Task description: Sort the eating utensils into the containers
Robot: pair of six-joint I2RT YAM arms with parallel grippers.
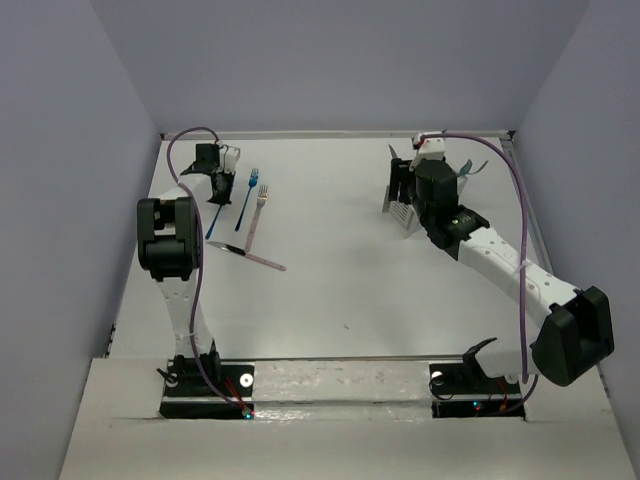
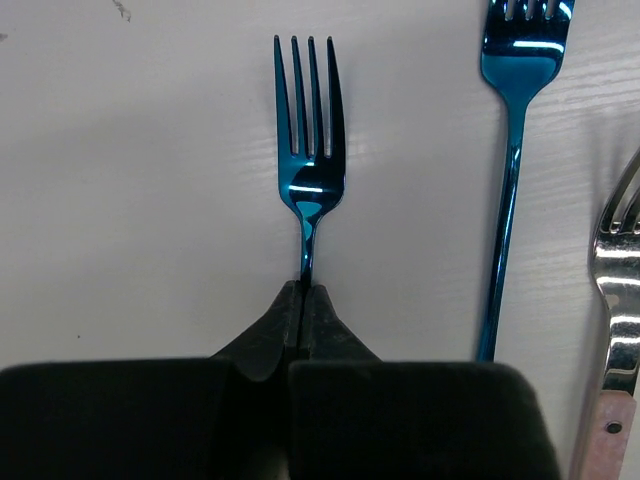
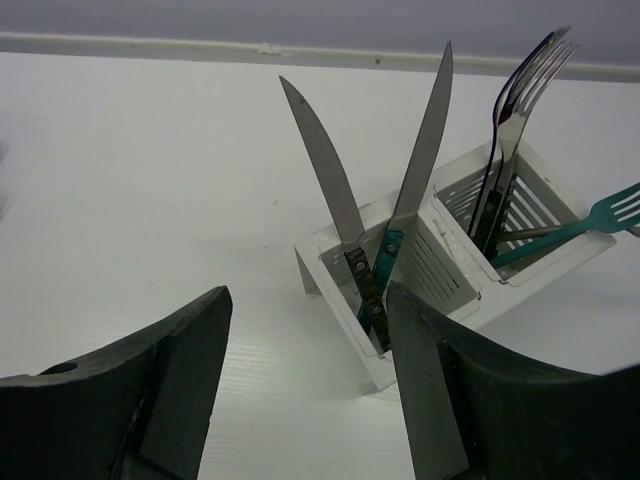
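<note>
My left gripper (image 2: 303, 290) is shut on the handle of a blue fork (image 2: 310, 160), tines pointing away, flat at or just above the table. In the top view this gripper (image 1: 218, 180) is at the far left. My right gripper (image 3: 308, 300) is open and empty, just in front of the white slatted caddy (image 3: 440, 265). Its near compartment holds two knives (image 3: 325, 170), blades up. The other compartment holds forks (image 3: 520, 90) and a teal fork (image 3: 590, 220). In the top view the right gripper (image 1: 402, 180) is beside the caddy (image 1: 398, 210) at the far right.
A second blue fork (image 2: 515, 150) and a silver fork with a pink handle (image 2: 620, 300) lie right of the held fork. In the top view a pink-handled knife lies nearer the arms. Grey walls enclose the table.
</note>
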